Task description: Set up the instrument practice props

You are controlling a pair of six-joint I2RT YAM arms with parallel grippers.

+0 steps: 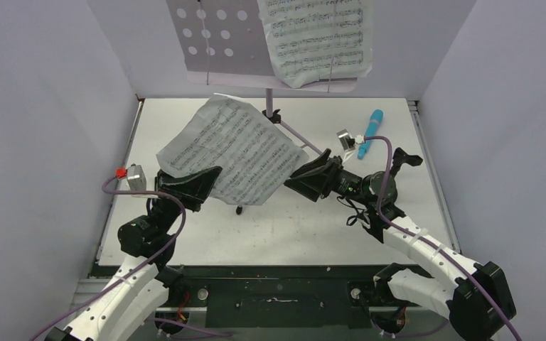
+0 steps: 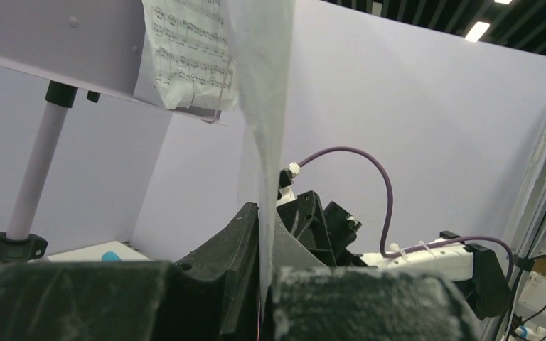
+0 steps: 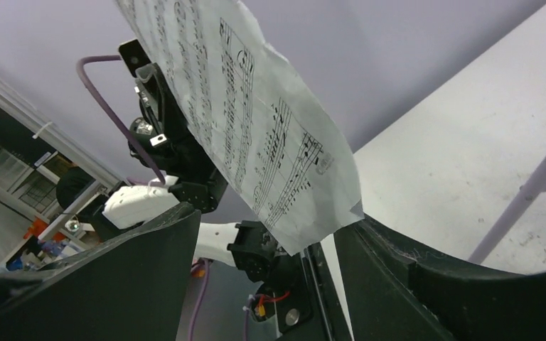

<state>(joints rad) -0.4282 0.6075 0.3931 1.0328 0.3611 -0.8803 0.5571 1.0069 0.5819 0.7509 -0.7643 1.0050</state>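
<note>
You had the left gripper [image 1: 200, 183] clamped shut on the lower left edge of the loose page [image 1: 231, 149]. It held the page in the air in front of the music stand [image 1: 213, 42], below the desk and on the near side of the pole. The right gripper [image 1: 297, 177] stood wide open with the page's lower right corner hanging between its jaws. From its wrist view the paper looked to be touching the right-hand finger, though the angle was too steep for me to be sure. Another page [image 1: 320, 39] sat on the right half of the stand's desk, and the perforated left half was bare. The turquoise microphone [image 1: 372, 128] lay on the table [image 1: 313, 227] to the right of the stand's pole, well apart from the loose page.

The page was creased and held at one edge only, so it could sag or twist. If you closed the right jaws on just the tip of that corner, it could slip out or crumple. With both grippers holding, pulling the arms apart could tear the paper. Raising it toward the bare half, a careless swing could brush the seated page off the ledge, and an arm nudging the pole could tip the stand.
</note>
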